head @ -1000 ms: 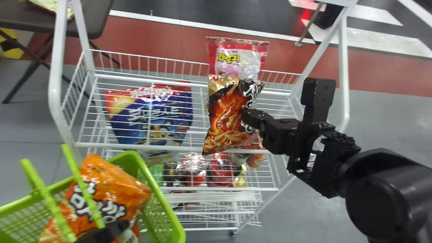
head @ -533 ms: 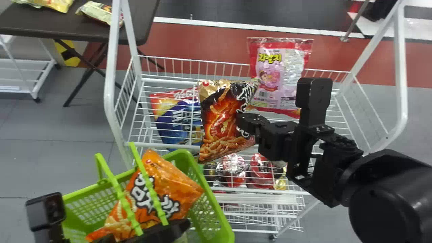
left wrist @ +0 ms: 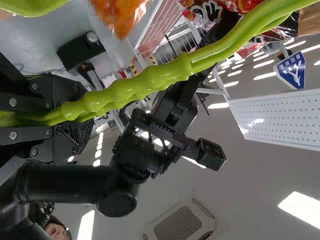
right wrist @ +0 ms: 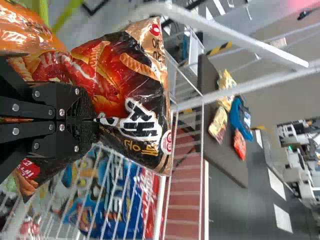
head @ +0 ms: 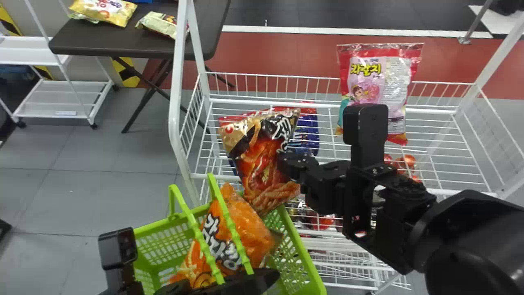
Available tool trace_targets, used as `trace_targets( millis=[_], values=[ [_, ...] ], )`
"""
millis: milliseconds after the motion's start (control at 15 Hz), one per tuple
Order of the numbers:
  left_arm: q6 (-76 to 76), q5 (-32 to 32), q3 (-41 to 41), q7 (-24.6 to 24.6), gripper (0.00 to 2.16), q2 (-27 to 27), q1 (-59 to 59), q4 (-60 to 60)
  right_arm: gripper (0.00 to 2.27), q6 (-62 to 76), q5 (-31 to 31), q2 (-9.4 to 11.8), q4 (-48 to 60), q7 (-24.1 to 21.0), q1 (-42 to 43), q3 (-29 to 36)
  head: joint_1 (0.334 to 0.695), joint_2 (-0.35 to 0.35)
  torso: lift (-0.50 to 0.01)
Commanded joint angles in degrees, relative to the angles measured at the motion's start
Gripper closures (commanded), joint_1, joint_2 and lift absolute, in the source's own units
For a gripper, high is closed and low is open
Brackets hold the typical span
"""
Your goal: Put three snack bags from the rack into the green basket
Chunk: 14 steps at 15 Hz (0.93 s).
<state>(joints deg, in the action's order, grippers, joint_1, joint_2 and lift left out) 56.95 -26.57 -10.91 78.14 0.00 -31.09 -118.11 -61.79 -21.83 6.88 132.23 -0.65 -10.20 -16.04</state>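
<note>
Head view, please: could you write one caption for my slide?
The right gripper holds a red and black snack bag by the green basket, in which an orange bag sits.

The crumpled black-and-gold foil snack bag [head: 262, 164] bears a red-orange picture of ridged sticks and white lettering. On the plump orange foil snack bag [head: 245, 221], white letters are edged in black. The rectangular lime-green plastic basket [head: 303, 250] has a lattice pattern. Yellow letters sit on pale pink on the flat red-and-pink plastic snack bag [head: 378, 90]. The gridded metal wire rack [head: 175, 102] is white, the flat-topped folding table [head: 123, 45] dark brown
</note>
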Motion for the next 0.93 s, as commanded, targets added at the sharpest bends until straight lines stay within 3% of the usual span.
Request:
trace_targets(
  millis=[0,200,867],
  values=[
    [-0.04,0.02,-0.26,-0.09,2.15,-0.15,0.32,0.16,2.25,-3.38,-2.96,-0.03,1.27,0.03,-0.34,-0.75,0.695,0.063,0.0],
    [-0.04,-0.24,-0.43,-0.18,2.15,-0.15,0.41,-0.1,2.25,-7.43,-6.65,0.94,1.63,-0.05,-0.43,-0.57,0.695,0.113,0.0],
    [-2.5,-2.53,-3.25,-0.27,2.15,-0.15,0.85,0.51,2.25,-18.15,-17.55,1.73,3.03,-1.37,-3.42,3.12,0.695,0.163,0.0]
  ],
)
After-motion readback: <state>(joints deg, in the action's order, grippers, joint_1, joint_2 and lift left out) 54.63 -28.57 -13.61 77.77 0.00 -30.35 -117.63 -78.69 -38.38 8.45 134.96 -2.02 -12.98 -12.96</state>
